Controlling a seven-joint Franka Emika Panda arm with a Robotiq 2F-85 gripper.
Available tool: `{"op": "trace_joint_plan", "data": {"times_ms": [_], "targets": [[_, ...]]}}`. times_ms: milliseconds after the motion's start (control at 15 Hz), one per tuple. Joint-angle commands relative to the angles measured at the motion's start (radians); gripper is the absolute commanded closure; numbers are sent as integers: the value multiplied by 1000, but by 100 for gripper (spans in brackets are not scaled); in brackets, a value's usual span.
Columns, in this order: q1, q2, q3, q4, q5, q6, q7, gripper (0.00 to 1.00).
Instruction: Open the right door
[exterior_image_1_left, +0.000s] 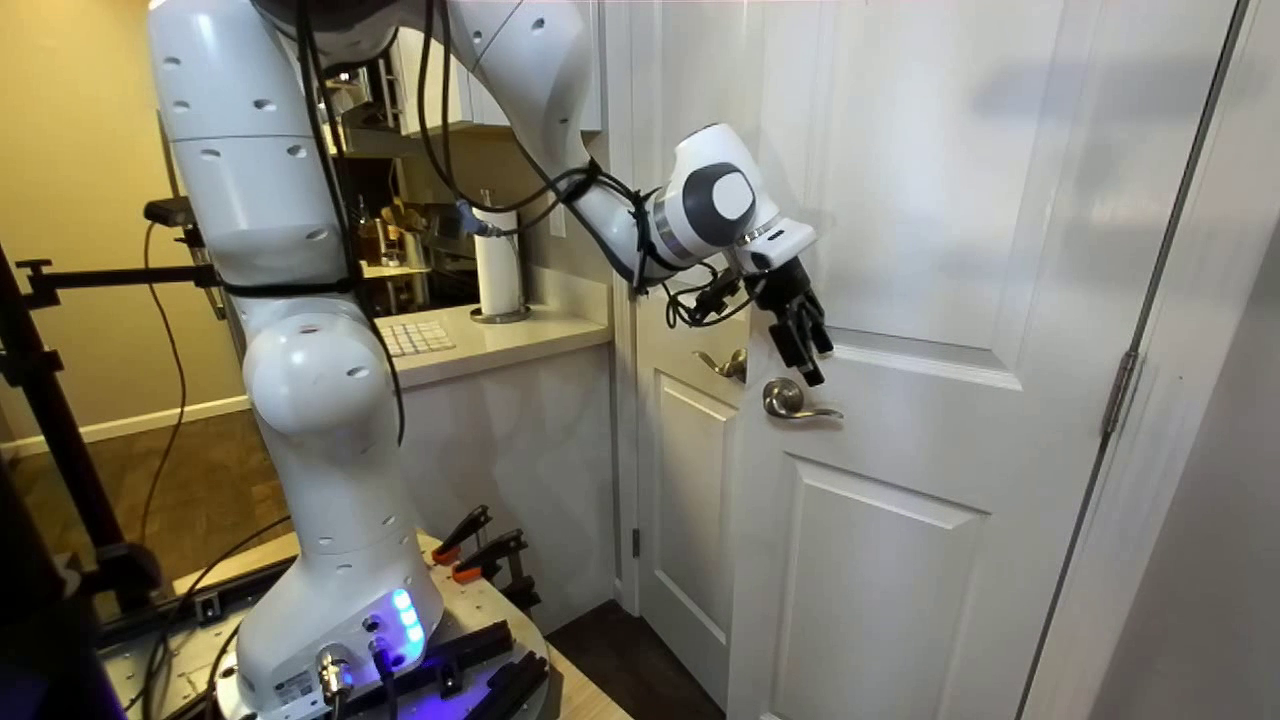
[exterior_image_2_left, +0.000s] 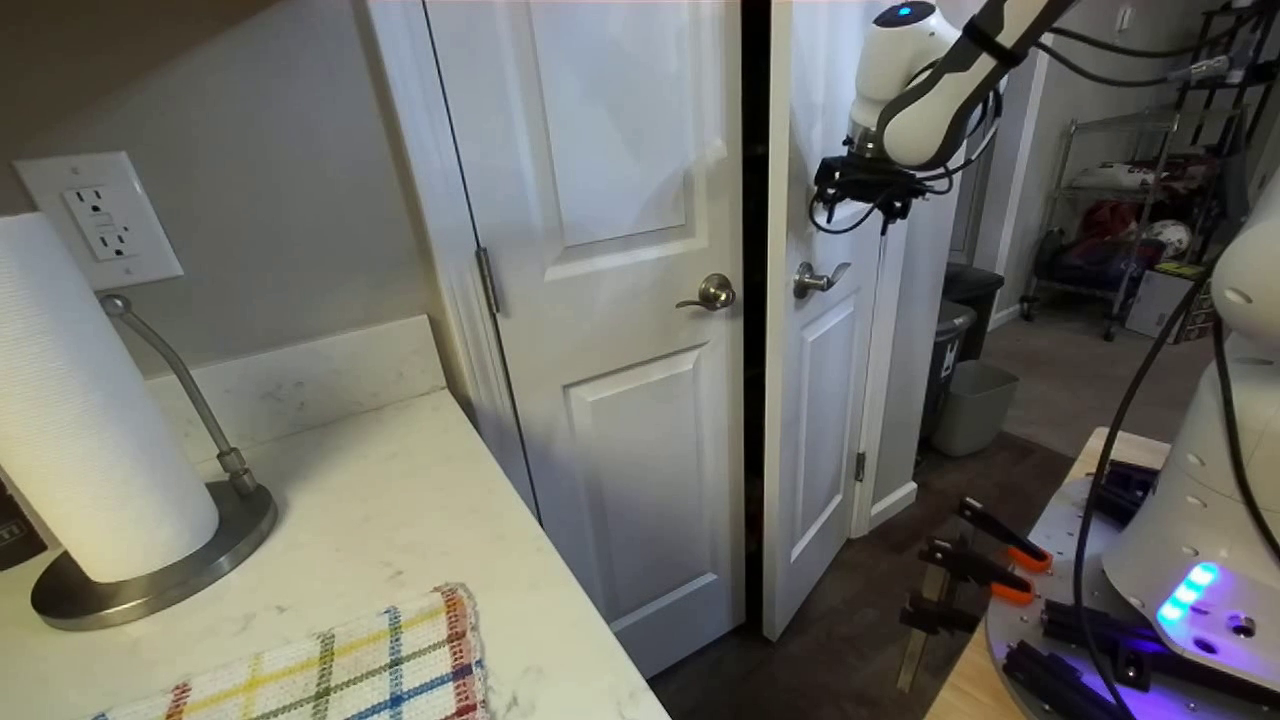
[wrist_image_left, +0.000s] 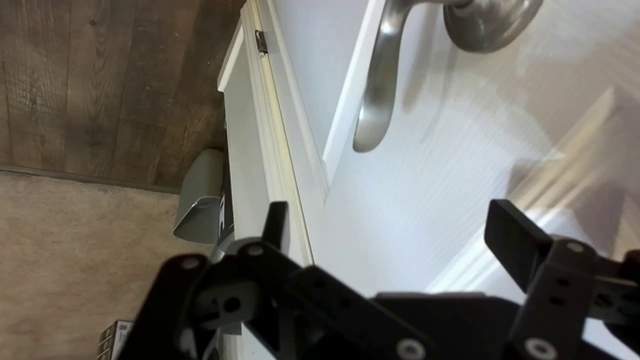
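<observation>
The right door (exterior_image_1_left: 915, 425) is a tall white panelled leaf, also in an exterior view (exterior_image_2_left: 825, 420) and the wrist view (wrist_image_left: 395, 200). It stands ajar, with a dark gap between it and the left leaf. Its silvery lever handle (exterior_image_1_left: 800, 402) is at its left edge; the handle also shows in an exterior view (exterior_image_2_left: 818, 281) and at the top of the wrist view (wrist_image_left: 380, 95). My gripper (exterior_image_1_left: 815, 365) is just above the handle, in front of the door, pointing down. In the wrist view its fingers (wrist_image_left: 387, 220) are spread wide with nothing between them.
The matching left leaf (exterior_image_2_left: 640, 310) stands beside the gap, with its own lever handle (exterior_image_2_left: 715, 292). A counter (exterior_image_2_left: 400, 490) with a paper towel roll (exterior_image_2_left: 95, 400) is next to it. Clamps (exterior_image_1_left: 490, 550) sit on the robot's base. A grey bin (exterior_image_2_left: 975, 405) stands beyond the hinge side.
</observation>
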Motion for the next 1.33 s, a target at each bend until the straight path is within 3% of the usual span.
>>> {"op": "trace_joint_plan", "data": {"times_ms": [0, 533, 1267], "targets": [[3, 12, 18, -31, 60, -4, -25, 0], [9, 19, 20, -78, 100, 5, -21, 0], [14, 91, 9, -63, 60, 81, 0, 0]]}}
